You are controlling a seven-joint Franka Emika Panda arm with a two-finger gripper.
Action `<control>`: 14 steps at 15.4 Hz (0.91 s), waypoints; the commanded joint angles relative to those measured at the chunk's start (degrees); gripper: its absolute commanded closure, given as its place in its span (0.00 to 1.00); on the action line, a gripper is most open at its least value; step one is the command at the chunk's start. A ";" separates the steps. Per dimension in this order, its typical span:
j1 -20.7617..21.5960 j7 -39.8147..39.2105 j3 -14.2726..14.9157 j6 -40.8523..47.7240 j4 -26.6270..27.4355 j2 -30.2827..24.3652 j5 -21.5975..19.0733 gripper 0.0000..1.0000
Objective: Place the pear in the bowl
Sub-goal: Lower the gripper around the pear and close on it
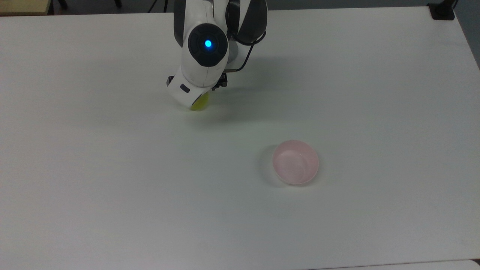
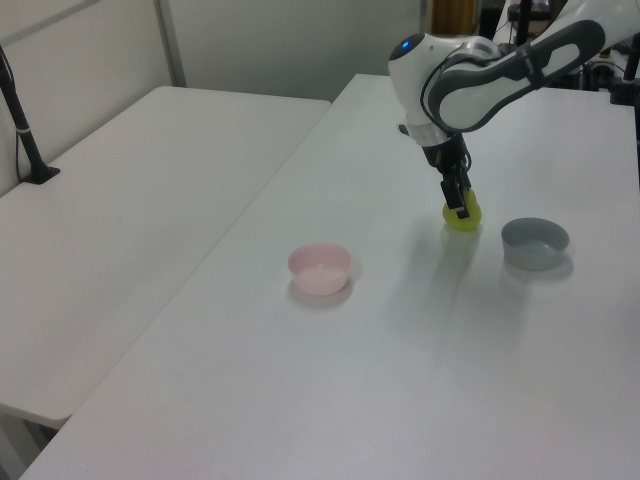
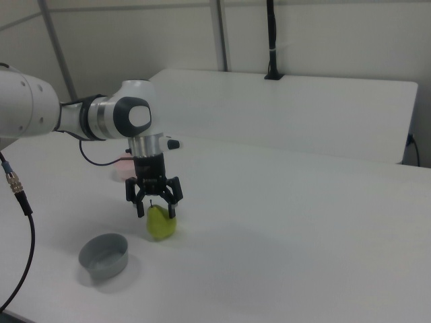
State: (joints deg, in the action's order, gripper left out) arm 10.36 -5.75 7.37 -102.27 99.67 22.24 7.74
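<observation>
Hand: the hand [image 3: 155, 210] hung at a tilt over the pear [image 3: 160, 223], spread wide, one finger [image 3: 139, 206] off to the right view's left of the fruit and the other at its upper right edge. Nothing was clenched yet; the fingertips reached about as low as the pear's top.

Why so placed: judged from that straddle, the hand was lined up to come down around the fruit's narrow upper part and pinch it from both sides. Coming down from above would keep the pear from being knocked over.

Pear: it stood upright on the white counter [image 1: 112, 180], stem end up. In the top view the pear [image 1: 199, 105] showed as a yellow-green sliver under the arm's white wrist; in the left view the pear [image 2: 463, 216] sat beneath the dark fingers.

Pink bowl: the pink bowl [image 1: 295, 162] sat well apart from the pear, toward the top view's lower right. It held nothing; its glossy inside was bare. In the left view the pink bowl [image 2: 320, 267] lay nearer the camera than the pear, so its open mouth looked reachable from above.

Grey bowl: the grey bowl [image 3: 104, 256] stood near the pear, at the right view's lower left. It too appeared empty, and it was not the target.

Stage: judged as just before the grasp, with lift and carry to follow.
</observation>
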 commanded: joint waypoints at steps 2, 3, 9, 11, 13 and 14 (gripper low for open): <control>0.53 0.22 0.45 -1.71 0.88 1.22 2.10 0.00; 0.53 0.22 0.45 -1.88 0.79 1.66 2.10 0.00; 0.62 0.48 0.45 -3.46 0.88 1.84 2.28 0.47; 0.62 0.48 0.45 -3.91 0.79 1.75 2.28 0.59; 0.62 0.22 0.45 -3.12 0.61 1.23 2.19 0.68; 0.62 0.04 0.45 -2.85 0.61 0.53 2.10 0.70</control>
State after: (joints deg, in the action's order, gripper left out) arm 10.38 -5.76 7.39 -104.31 99.52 24.54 8.89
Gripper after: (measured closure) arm 0.176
